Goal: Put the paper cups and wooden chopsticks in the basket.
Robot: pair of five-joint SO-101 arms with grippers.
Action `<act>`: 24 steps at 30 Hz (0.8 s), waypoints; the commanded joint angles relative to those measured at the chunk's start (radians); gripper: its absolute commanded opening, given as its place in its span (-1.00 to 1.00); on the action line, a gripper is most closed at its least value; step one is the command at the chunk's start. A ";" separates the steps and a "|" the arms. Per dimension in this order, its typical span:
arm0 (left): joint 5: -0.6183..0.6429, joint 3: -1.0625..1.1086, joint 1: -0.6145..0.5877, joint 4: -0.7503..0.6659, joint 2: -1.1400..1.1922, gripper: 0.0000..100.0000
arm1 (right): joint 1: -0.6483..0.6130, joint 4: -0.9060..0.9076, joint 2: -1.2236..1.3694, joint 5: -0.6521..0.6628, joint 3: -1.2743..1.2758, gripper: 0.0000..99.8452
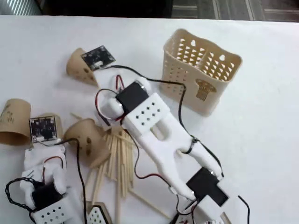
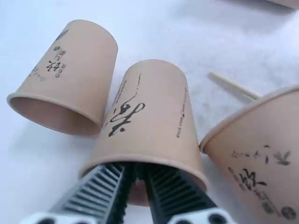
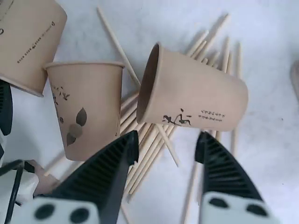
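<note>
**Left gripper [image 2: 135, 171] clamped, right gripper [image 3: 166, 140] spread wide**

In the left wrist view, the left gripper's black ribbed fingers are pressed nearly together on the rim of a tan paper cup [image 2: 149, 116], which lies on its side at frame centre. In the right wrist view, the right gripper hangs with its jaws far apart over a second tan cup [image 3: 196, 100]. That cup lies across the pale wooden chopsticks [image 3: 212, 42] at mid-frame. The cream perforated plastic basket [image 1: 187, 77] stands upright at the upper right of the high view, well apart from the cups on the white table [image 1: 261, 140].
</note>
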 commanded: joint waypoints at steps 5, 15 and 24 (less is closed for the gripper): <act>0.002 -0.031 -0.007 -0.018 -0.010 -0.95 | -0.027 -0.085 0.120 0.037 -0.011 -0.42; 0.002 -0.031 -0.007 -0.018 -0.010 -0.95 | 0.001 -0.199 0.251 0.166 -0.009 -0.42; 0.002 -0.017 -0.007 -0.023 -0.010 -0.95 | 0.091 -0.196 0.254 0.265 -0.012 -0.96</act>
